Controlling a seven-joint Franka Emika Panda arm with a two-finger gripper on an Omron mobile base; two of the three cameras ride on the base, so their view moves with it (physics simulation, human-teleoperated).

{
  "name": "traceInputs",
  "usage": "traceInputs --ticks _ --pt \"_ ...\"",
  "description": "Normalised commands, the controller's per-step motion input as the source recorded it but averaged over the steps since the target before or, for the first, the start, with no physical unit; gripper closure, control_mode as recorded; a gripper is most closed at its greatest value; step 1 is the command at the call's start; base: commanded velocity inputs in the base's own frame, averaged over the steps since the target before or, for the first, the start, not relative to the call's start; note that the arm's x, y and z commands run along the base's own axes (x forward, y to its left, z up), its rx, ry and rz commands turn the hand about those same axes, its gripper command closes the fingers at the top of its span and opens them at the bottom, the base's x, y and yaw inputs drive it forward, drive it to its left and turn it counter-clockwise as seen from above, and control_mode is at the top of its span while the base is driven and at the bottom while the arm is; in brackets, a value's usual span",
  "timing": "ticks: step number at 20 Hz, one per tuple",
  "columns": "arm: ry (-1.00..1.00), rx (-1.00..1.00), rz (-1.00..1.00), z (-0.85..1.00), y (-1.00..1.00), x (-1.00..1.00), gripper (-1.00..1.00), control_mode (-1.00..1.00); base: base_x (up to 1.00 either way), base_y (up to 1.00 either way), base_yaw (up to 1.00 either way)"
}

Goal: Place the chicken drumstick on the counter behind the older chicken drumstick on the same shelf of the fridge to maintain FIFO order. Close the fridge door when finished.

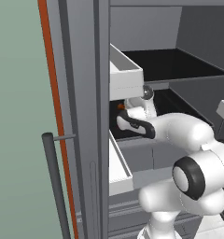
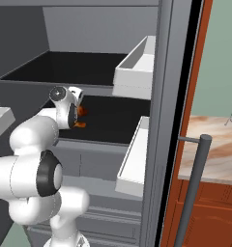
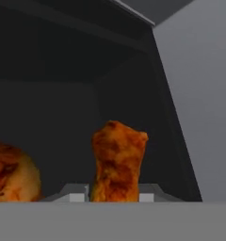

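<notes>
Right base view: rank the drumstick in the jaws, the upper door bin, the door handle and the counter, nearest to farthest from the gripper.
1. Drumstick, clamped in the shut gripper, over the lower shelf.
2. Upper door bin, up and to the right.
3. Door handle, lower right, outside the fridge.
4. Counter, far right. The handle and counter are close to call.

White arm [image 2: 36, 159] reaches onto the fridge's black shelf [image 2: 113, 120]; orange drumstick [image 2: 81, 112] at nine o'clock; counter [image 2: 214, 144] at three.
</notes>
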Motion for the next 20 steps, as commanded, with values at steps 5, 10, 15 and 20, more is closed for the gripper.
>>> traceInputs --ticks 5,10,15,20 --pt "0.0 -0.08 0.05 -0.07 0.05 0.27 1.0 -1.0 0.0 0.0 0.0" --pt "0.0 -0.09 0.07 -0.24 0.15 0.2 1.0 -1.0 0.0 0.0 0.0" --pt "0.0 -0.08 0.07 -0.31 0.2 0.39 -1.0 -1.0 0.0 0.0 0.0" --pt "0.0 -0.04 0.07 -0.14 0.06 0.2 -1.0 -1.0 0.0 0.0 0.0"
